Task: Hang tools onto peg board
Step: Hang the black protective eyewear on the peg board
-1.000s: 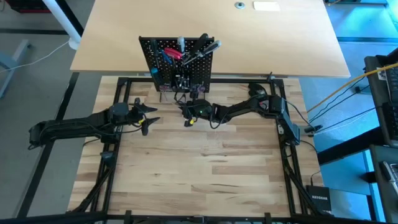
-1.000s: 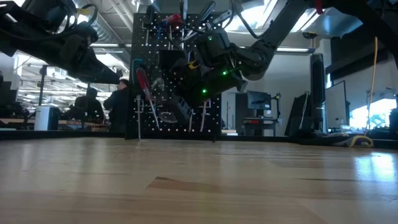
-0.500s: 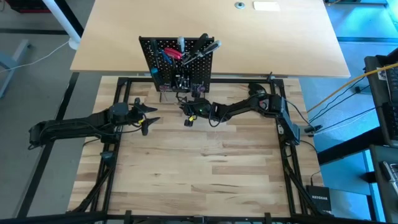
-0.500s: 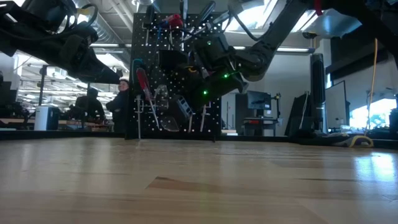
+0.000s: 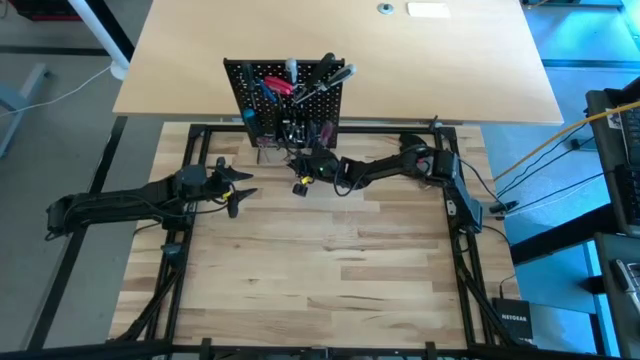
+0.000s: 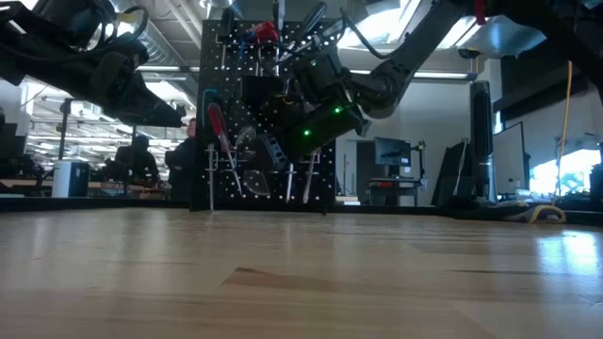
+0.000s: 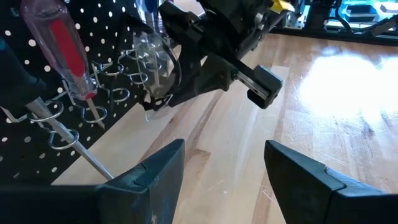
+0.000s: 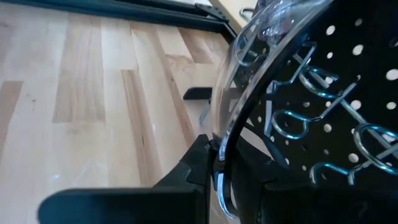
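Note:
The black peg board (image 5: 250, 92) stands upright at the table's far edge, with several tools hung in its wire rings, among them a red-handled screwdriver (image 7: 65, 50). My right gripper (image 5: 302, 172) is right in front of the board's lower part, shut on clear safety glasses in front of the board's face (image 8: 348, 74). It also shows in the left wrist view (image 7: 186, 62) and the low view (image 6: 283, 141). My left gripper (image 7: 224, 168) (image 5: 243, 186) is open and empty above the table, left of the board. My right gripper pinches the clear safety glasses between its two fingers, at their dark-rimmed edge. The fingers come level from the table's right side, toward the board. The glasses are lifted clear of the table, in front of the wire rings (image 8: 289, 124).
Dark frame rails (image 5: 400, 127) run along the wooden table's edges. A pale second tabletop (image 5: 450, 60) lies behind the board. People (image 6: 141, 155) stand in the room far behind. Open wooden surface (image 5: 320, 270) lies toward the near edge.
My right gripper has gone toward the table's far edge, closing in on the peg board's lower part with the clear safety glasses still in its shut fingers.

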Robot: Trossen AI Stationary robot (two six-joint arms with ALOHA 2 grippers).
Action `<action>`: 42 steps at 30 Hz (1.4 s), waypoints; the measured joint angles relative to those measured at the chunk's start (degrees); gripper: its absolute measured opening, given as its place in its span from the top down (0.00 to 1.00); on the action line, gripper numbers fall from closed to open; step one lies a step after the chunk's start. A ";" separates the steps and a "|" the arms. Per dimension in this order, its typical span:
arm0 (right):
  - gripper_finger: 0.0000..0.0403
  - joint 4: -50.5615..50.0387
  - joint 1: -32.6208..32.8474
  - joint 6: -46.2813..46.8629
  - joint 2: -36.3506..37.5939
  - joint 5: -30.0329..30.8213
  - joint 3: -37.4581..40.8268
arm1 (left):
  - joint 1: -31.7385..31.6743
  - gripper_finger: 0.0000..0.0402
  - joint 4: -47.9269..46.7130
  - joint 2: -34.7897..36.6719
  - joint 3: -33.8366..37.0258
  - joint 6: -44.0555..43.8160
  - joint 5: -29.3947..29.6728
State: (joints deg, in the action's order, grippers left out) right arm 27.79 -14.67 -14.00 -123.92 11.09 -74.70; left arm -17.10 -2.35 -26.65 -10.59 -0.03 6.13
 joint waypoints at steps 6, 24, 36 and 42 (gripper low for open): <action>0.90 -0.37 -0.31 1.56 0.02 -1.58 -0.08 | 0.62 0.48 0.30 0.02 0.00 -0.26 0.02; 0.87 -2.07 -0.40 5.67 -1.70 -3.24 0.07 | 1.44 0.48 0.47 0.01 0.00 -0.61 0.04; 0.69 -0.41 -0.29 12.28 -1.70 0.59 0.11 | 1.42 0.48 0.89 0.00 0.00 -0.61 0.04; 0.63 0.19 -0.27 13.16 -1.70 1.42 0.11 | 1.42 0.48 0.90 0.00 0.00 -0.61 0.04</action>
State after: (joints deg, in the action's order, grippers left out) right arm 27.98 -14.94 -0.84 -125.62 12.51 -74.59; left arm -15.68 -1.45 -26.65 -10.59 -0.64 6.17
